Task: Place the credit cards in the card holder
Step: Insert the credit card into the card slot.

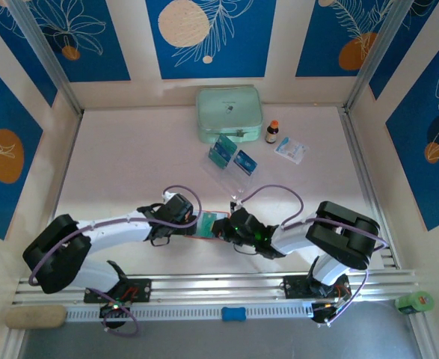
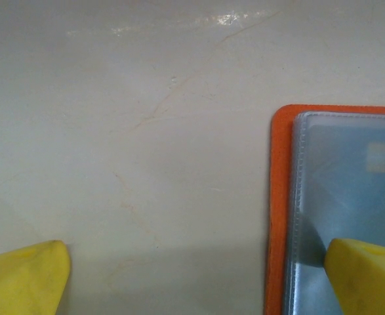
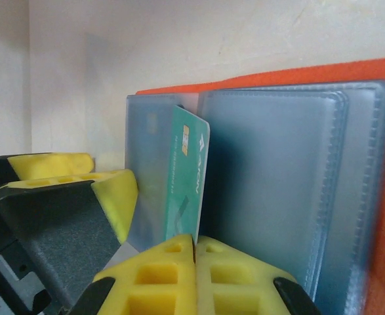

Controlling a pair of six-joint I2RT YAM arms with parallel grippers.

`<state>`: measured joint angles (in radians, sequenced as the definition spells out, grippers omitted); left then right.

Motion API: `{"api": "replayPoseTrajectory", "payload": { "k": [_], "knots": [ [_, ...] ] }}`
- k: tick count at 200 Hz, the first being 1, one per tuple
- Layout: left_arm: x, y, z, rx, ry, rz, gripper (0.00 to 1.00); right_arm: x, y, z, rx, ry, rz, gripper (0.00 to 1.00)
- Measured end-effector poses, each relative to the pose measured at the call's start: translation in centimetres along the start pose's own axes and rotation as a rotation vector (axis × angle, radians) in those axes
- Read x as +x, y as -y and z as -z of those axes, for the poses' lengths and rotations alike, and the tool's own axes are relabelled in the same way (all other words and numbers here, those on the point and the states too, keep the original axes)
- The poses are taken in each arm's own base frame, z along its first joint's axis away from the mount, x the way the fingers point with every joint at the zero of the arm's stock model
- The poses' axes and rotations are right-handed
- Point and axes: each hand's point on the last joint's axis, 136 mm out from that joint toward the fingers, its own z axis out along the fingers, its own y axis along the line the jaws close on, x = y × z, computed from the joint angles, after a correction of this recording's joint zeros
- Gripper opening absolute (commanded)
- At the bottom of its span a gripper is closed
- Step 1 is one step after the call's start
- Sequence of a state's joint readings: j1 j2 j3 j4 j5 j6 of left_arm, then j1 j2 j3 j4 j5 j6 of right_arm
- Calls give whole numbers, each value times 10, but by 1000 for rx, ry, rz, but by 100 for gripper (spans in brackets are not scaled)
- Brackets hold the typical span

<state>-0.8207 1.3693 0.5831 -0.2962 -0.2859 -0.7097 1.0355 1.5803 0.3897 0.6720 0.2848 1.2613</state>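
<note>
The orange-red card holder [image 1: 221,216] lies open on the table between both grippers, its greyish pockets [image 3: 271,177] facing up. My right gripper [image 3: 195,239] is shut on the bottom edge of a teal credit card [image 3: 187,177], which is tilted face up over the open holder. My left gripper [image 2: 195,275] is wide open over the holder's left edge [image 2: 277,197]. One yellow finger [image 2: 366,275] rests on the left pocket and the other [image 2: 21,279] is over bare table. Two more credit cards [image 1: 220,152] [image 1: 244,162] stand in a clear rack farther back.
A mint-green zip case [image 1: 229,114] sits at the back centre, with a small brown bottle [image 1: 271,132] and a white-and-blue sachet [image 1: 290,149] to its right. Metal rails run along the near edge and the right side.
</note>
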Motion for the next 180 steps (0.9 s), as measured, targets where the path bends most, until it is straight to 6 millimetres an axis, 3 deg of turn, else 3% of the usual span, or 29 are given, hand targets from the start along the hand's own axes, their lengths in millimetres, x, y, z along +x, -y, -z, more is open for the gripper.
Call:
{"api": "replayPoseTrajectory", "payload": {
  "k": [145, 158, 180],
  "knots": [
    [0, 0, 0, 1, 1, 0, 100, 0, 1, -8, 12, -42, -46, 0],
    [0, 0, 0, 1, 2, 1, 100, 0, 0, -10, 10, -57, -52, 6],
    [0, 0, 0, 1, 5, 0, 100, 0, -2, -12, 5, -89, -55, 26]
  ]
}}
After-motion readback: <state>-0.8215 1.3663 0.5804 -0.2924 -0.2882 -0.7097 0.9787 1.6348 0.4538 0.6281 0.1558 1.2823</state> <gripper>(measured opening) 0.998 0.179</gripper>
